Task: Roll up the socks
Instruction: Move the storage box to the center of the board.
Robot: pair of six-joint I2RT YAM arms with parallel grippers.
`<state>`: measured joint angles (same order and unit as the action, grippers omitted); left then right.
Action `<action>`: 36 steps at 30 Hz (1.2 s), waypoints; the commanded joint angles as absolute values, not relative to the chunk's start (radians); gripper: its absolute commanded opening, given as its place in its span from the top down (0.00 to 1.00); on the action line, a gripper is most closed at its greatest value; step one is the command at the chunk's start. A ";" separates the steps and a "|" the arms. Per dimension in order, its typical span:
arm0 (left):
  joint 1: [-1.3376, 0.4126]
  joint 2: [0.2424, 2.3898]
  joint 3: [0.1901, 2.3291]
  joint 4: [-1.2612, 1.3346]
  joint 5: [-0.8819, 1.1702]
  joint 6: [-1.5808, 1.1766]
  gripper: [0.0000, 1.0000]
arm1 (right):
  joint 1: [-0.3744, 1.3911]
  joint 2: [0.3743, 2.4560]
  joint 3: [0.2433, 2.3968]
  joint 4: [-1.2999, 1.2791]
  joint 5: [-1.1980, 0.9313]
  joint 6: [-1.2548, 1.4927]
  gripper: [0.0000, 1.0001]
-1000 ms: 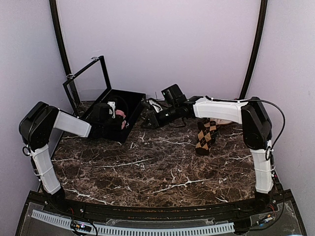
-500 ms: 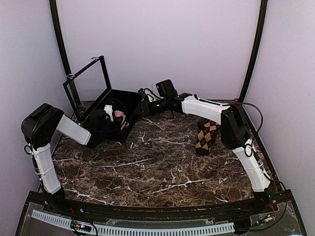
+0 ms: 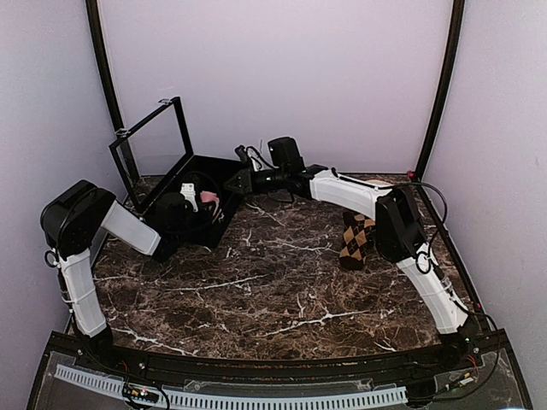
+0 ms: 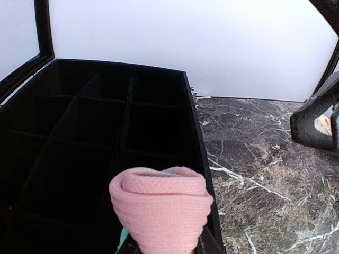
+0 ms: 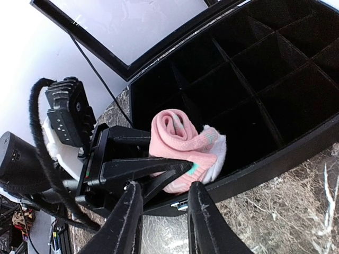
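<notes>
Dividers (image 5: 244,87) criss-cross the black organizer box (image 5: 296,145), hinged lid (image 3: 154,141) propped open behind. At the box's counter-side edge the left gripper (image 3: 193,205) pinches the rolled pink sock (image 5: 183,151). The right gripper (image 5: 165,188), slightly spread and empty, crowds in just beside it. The argyle sock (image 3: 357,237) lies by the right arm (image 3: 397,226) on the dark marble counter (image 3: 273,290), lilac walls (image 3: 282,77) around.

Dark marble table (image 3: 273,295) bears black divided box (image 3: 209,164) and argyle sock (image 3: 359,236)

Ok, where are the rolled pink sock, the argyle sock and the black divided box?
pink sock (image 5: 177,140): right wrist view, its rolled body.
argyle sock (image 3: 359,239): top external view, its middle.
black box (image 5: 286,153): right wrist view, its near wall.
</notes>
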<state>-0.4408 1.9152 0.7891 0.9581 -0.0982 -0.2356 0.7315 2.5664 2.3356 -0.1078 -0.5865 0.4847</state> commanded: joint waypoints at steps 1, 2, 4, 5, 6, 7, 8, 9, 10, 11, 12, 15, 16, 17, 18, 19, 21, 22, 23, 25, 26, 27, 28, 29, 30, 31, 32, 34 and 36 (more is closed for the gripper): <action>-0.472 1.980 0.698 0.863 -0.071 -0.356 1.00 | 0.744 2.620 2.382 -0.034 -0.607 0.530 0.72; -0.472 1.982 0.691 0.865 -0.072 -0.363 1.00 | 0.744 2.632 2.393 -0.029 -0.607 0.535 0.72; -0.474 1.988 0.687 0.857 -0.063 -0.365 1.00 | 0.745 2.647 2.409 -0.024 -0.604 0.544 0.72; -0.477 1.990 0.688 0.842 -0.064 -0.367 1.00 | 0.745 2.651 2.412 -0.019 -0.598 0.546 0.72; -0.479 1.990 0.689 0.828 -0.061 -0.368 1.00 | 0.746 2.652 2.413 -0.019 -0.592 0.545 0.72; -0.481 1.993 0.689 0.820 -0.053 -0.369 1.00 | 0.746 2.651 2.412 -0.019 -0.586 0.543 0.72; -0.486 1.997 0.692 0.805 -0.052 -0.368 1.00 | 0.746 2.650 2.409 -0.019 -0.578 0.539 0.72; -0.493 2.000 0.700 0.778 -0.055 -0.367 1.00 | 0.746 2.646 2.406 -0.019 -0.575 0.535 0.72; -0.500 2.003 0.706 0.755 -0.057 -0.364 1.00 | 0.746 2.644 2.403 -0.023 -0.567 0.529 0.72; -0.509 2.002 0.709 0.739 -0.064 -0.359 1.00 | 0.745 2.640 2.400 -0.025 -0.562 0.523 0.72; -0.516 2.000 0.714 0.721 -0.068 -0.356 1.00 | 0.745 2.636 2.396 -0.026 -0.559 0.519 0.72; -0.529 1.996 0.764 0.608 -0.074 -0.359 1.00 | 0.744 2.631 2.396 -0.035 -0.554 0.509 0.72; -0.529 1.995 0.783 0.560 -0.070 -0.365 1.00 | 0.744 2.628 2.396 -0.040 -0.552 0.505 0.72; -0.530 1.994 0.797 0.514 -0.065 -0.374 1.00 | 0.744 2.625 2.395 -0.046 -0.549 0.499 0.72; -0.532 1.991 0.804 0.491 -0.061 -0.386 1.00 | 0.744 2.622 2.395 -0.052 -0.548 0.493 0.72; -0.535 1.986 0.805 0.475 -0.056 -0.398 1.00 | 0.744 2.619 2.392 -0.056 -0.547 0.488 0.72; -0.543 1.982 0.814 0.426 -0.045 -0.431 1.00 | 0.744 2.610 2.388 -0.062 -0.545 0.479 0.72; -0.547 1.982 0.815 0.406 -0.042 -0.445 1.00 | 0.744 2.605 2.384 -0.065 -0.545 0.475 0.72; -0.551 1.981 0.811 0.390 -0.042 -0.459 1.00 | 0.744 2.599 2.379 -0.065 -0.545 0.472 0.72; -0.552 1.980 0.782 0.398 -0.032 -0.496 1.00 | 0.744 2.587 2.369 -0.065 -0.543 0.467 0.72; -0.552 1.980 0.759 0.417 -0.026 -0.517 1.00 | 0.744 2.581 2.363 -0.067 -0.542 0.464 0.72; -0.552 1.981 0.738 0.435 -0.018 -0.535 1.00 | 0.744 2.574 2.358 -0.069 -0.543 0.461 0.72; -0.553 1.981 0.715 0.456 -0.010 -0.550 1.00 | 0.744 2.570 2.352 -0.070 -0.542 0.457 0.72; -0.555 1.983 0.697 0.470 -0.004 -0.565 1.00 | 0.744 2.566 2.346 -0.070 -0.544 0.454 0.72; -0.560 1.983 0.682 0.477 0.000 -0.577 1.00 | 0.744 2.560 2.340 -0.072 -0.543 0.453 0.72; -0.566 1.983 0.669 0.482 0.002 -0.584 1.00 | 0.744 2.556 2.334 -0.072 -0.544 0.451 0.72; -0.573 1.983 0.656 0.486 0.001 -0.588 1.00 | 0.744 2.553 2.329 -0.071 -0.545 0.451 0.72; -0.584 1.982 0.633 0.487 -0.001 -0.596 1.00 | 0.744 2.549 2.324 -0.072 -0.547 0.452 0.72; -0.590 1.982 0.610 0.495 0.002 -0.610 1.00 | 0.744 2.547 2.319 -0.071 -0.546 0.453 0.72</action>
